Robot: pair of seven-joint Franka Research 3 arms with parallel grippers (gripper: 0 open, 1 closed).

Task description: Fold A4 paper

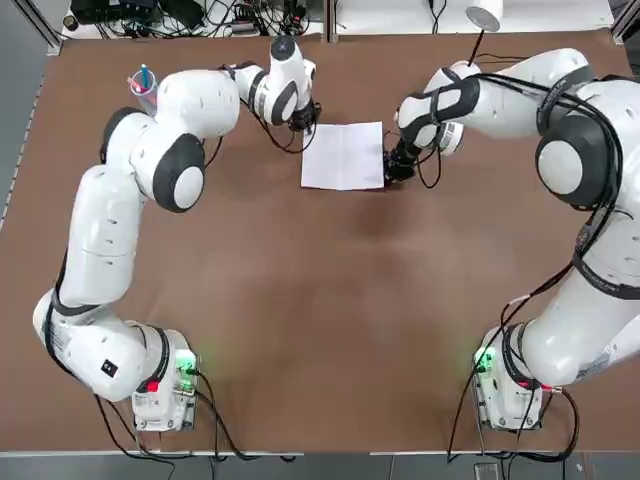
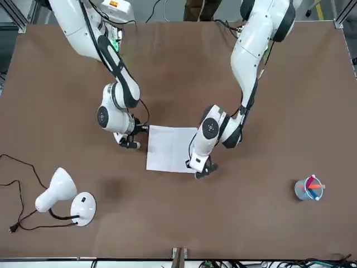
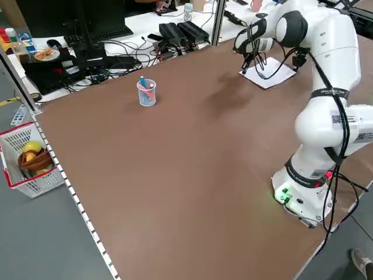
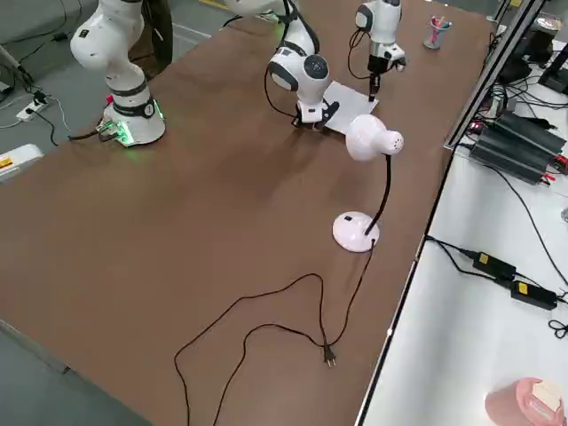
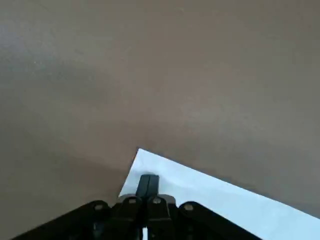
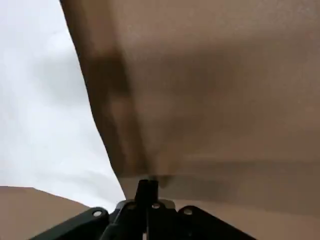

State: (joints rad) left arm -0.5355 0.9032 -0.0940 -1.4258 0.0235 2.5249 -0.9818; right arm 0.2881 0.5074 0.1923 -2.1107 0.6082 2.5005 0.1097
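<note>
Site: robotics lab.
Evidence: my two arms bolted to a brown counter (image 1: 320, 300); aluminium frame posts (image 3: 218, 20); power bricks (image 4: 501, 266), cables on side benches.

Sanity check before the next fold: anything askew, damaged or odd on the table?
Nothing stands out. The A4 paper is held slightly raised and untorn between the two grippers, left gripper at its far left corner, right gripper at its right edge. The lamp and the pen cup stand upright, away from the sheet.
</note>
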